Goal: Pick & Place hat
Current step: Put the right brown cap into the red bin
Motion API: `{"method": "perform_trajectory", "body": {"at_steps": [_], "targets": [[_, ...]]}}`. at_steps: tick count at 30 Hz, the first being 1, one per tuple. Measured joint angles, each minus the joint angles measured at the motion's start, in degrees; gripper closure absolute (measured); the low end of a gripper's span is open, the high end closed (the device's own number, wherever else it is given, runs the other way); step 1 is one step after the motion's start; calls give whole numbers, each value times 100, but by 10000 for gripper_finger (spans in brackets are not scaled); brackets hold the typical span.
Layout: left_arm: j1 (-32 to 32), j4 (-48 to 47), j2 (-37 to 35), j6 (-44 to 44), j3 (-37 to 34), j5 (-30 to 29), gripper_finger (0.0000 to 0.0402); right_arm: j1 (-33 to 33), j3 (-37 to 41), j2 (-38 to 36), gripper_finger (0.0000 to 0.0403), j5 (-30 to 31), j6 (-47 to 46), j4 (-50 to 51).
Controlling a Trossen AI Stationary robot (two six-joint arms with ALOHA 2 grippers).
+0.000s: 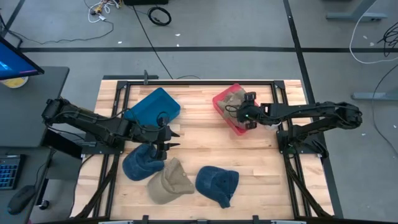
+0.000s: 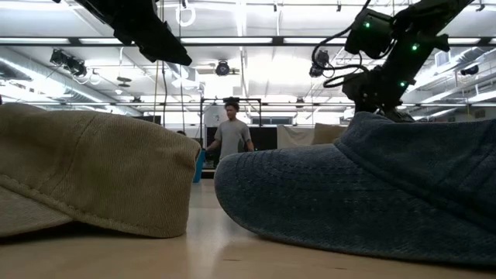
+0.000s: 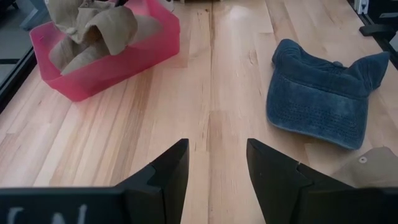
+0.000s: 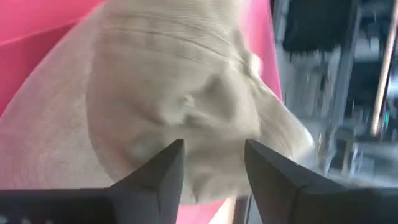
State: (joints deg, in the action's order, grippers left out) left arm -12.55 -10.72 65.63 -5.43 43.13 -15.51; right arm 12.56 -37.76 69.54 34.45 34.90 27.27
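A tan hat (image 1: 233,98) lies crumpled in the pink bin (image 1: 225,118) at the far right; it fills the right wrist view (image 4: 180,93). My right gripper (image 1: 247,116) hangs open over that bin, its fingers just above the hat (image 4: 211,162). My left gripper (image 1: 168,135) is open and empty above bare table (image 3: 214,168), just past a dark blue hat (image 1: 140,164). A second tan hat (image 1: 169,182) and another blue hat (image 1: 217,185) lie on the table near the front; the latter also shows in the left wrist view (image 3: 317,93).
A blue bin (image 1: 153,106) stands at the far left of the table. In the low view the tan hat (image 2: 85,170) and the blue hat (image 2: 364,186) fill the foreground. A person (image 2: 231,136) stands in the room beyond. Bare wood lies between the bins and the hats.
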Motion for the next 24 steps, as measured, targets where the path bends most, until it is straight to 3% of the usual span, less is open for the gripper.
{"method": "perform_trajectory", "body": {"at_steps": [3, 7, 11, 14, 19, 24], "targets": [[1, 0, 0, 0, 0, 0, 236, -113, -297, -11, 223, 249, -848, 594], [1, 0, 0, 7, 0, -1, 236, -227, -710, -30, 234, 49, -1482, 807], [1, 0, 0, 2, 0, 0, 236, -174, -773, -2, 262, -949, -1787, -151], [1, -2, 0, 2, 0, 0, 236, -81, -621, 167, 301, -1628, -1492, -180], [0, -2, 0, 2, 0, 0, 236, 157, -334, 591, 388, -1423, -1488, -315], [0, 0, 0, 1, 0, 0, 236, 385, -154, 1089, 388, -1412, -1556, -569]]}}
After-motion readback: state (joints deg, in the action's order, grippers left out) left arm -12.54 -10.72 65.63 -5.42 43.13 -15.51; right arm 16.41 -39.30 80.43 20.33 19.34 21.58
